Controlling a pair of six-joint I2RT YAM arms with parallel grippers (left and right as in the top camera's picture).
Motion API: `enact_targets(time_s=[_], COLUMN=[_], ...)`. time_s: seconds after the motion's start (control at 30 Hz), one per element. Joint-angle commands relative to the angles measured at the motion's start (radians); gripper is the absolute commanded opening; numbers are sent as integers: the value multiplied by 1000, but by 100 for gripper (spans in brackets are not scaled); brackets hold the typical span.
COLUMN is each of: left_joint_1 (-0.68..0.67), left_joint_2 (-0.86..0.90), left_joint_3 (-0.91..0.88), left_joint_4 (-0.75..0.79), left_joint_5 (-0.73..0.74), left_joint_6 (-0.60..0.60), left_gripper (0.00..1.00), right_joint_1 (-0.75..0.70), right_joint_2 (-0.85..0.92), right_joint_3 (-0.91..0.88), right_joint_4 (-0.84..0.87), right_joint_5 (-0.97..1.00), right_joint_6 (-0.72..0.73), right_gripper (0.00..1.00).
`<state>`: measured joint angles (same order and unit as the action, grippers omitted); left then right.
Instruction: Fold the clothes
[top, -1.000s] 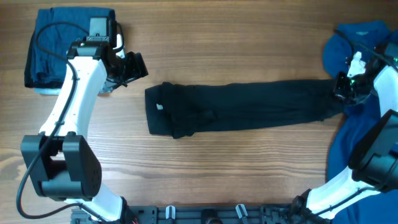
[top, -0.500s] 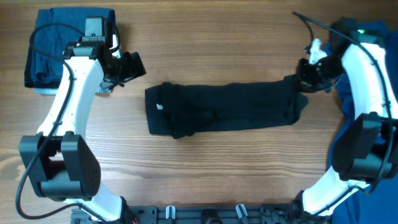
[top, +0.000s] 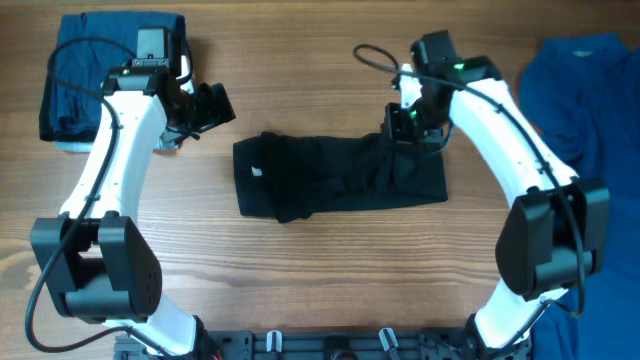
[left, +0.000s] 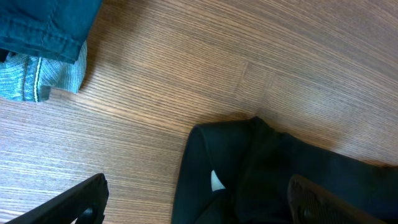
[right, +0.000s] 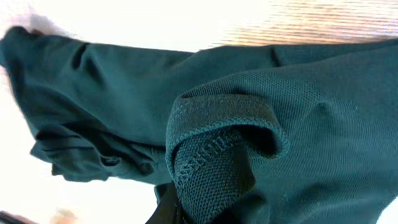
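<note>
Folded navy pile (top: 105, 70): lies at the table's far left corner, unchanged over the last second. The left wrist view shows a stitched hem and a paler blue layer beneath it.

Left gripper (top: 210, 106): hovers just right of the pile and above the polo's left end. It has not moved. It is released and carries nothing, its fingers (left: 84, 194) spread wide over bare wood.

Black polo (top: 330, 180): lies mid-table as a narrow band with its white mark (top: 256, 171) near the left end. A second ago it stretched almost to the right edge, and now it reaches only a little past centre.

Right gripper (top: 408, 124): is clenched on the polo's right end, with the stitched hem (right: 214, 115) bunched at the claw. It has swept in from the far right, doubling that end back over the body.

Bright blue shirt (top: 590, 90): lies spread at the right edge, well apart from the polo.

Meaning for the task: the crosswise fold looks almost fully carried. The held end probably has only a little farther to travel before it is let go.

Surface: a light wooden table (top: 330, 290), its grain running left to right.

Room: nothing beyond the table shows.
</note>
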<state>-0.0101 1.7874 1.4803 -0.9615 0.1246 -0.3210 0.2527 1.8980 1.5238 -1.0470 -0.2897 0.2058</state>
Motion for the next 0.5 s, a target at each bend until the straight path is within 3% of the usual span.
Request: enact_targets(time_s=[0.0, 0.17, 0.23, 0.33, 0.4, 0.47], left_joint_1=[4, 4, 4, 4, 4, 3], left_joint_2=[-22, -22, -22, -22, -22, -22], left_joint_3=[13, 13, 13, 13, 13, 13], left_joint_4=[0, 0, 1, 2, 3, 6], left_joint_5=[-10, -10, -10, -10, -10, -10], left_joint_6=[-5, -5, -5, -5, -5, -5], left_gripper=[92, 93, 93, 93, 94, 94], right_joint_1=[41, 99, 114, 105, 68, 32], right_joint_2=[-3, -3, -4, -7, -25, -45], right_joint_3=[-63, -127, -127, -89, -37, -24], right_joint_4=[55, 195, 259, 266, 190, 158], right_joint_5=[31, 22, -19, -214, -235, -206], right_joint_6=[14, 35, 28, -129, -188, -184], right_gripper=[4, 6, 28, 48, 52, 49])
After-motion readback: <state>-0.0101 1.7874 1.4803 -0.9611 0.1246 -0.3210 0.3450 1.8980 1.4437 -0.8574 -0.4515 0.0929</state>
